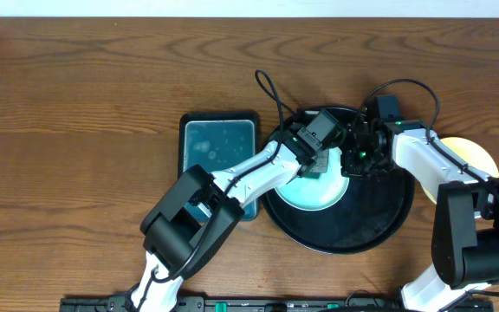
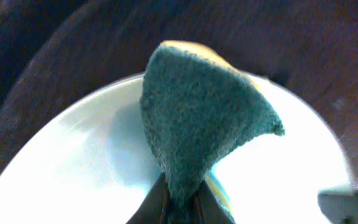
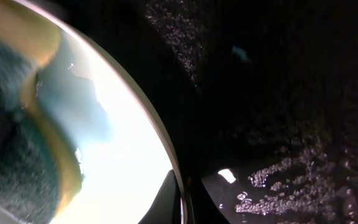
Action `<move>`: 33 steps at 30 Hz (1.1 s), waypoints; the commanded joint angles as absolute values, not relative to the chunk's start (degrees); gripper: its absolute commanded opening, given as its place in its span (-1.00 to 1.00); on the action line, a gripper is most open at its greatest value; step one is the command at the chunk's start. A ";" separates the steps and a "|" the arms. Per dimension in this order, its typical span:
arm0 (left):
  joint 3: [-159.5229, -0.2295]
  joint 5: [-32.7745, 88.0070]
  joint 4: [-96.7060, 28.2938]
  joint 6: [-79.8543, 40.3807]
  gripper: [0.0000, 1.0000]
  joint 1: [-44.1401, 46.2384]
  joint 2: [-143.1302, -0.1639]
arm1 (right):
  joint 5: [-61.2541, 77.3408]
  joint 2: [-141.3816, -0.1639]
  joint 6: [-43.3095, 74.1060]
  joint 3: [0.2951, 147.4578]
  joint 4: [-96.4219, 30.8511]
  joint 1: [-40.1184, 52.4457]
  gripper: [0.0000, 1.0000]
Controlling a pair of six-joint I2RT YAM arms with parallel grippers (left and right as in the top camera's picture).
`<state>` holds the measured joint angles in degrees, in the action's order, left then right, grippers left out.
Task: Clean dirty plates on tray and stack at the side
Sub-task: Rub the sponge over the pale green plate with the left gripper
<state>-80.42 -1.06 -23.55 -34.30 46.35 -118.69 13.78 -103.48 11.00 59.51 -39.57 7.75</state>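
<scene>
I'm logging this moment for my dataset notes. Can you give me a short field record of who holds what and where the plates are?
left gripper: shut on sponge, held against mint plate
right gripper: pinching that plate's rim
mint plate location: on black tray
yellow plate: on the table beside the tray, partly hidden by the right arm
teal tray: on the black tray's other side

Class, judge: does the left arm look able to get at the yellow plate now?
Probably not: the right arm blocks the yellow plate, and the left pincer is clamped on the sponge over the pale plate.
</scene>
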 commanded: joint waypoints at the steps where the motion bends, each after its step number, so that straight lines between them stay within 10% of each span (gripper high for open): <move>1: -77.76 -1.10 -30.22 -33.04 -0.85 46.30 -120.66 | 12.08 -103.94 10.63 59.18 -39.72 7.99 -0.98; 33: -73.87 1.21 -27.73 -32.01 -0.85 48.27 -111.66 | 12.05 -103.94 10.63 59.18 -39.79 7.99 -0.98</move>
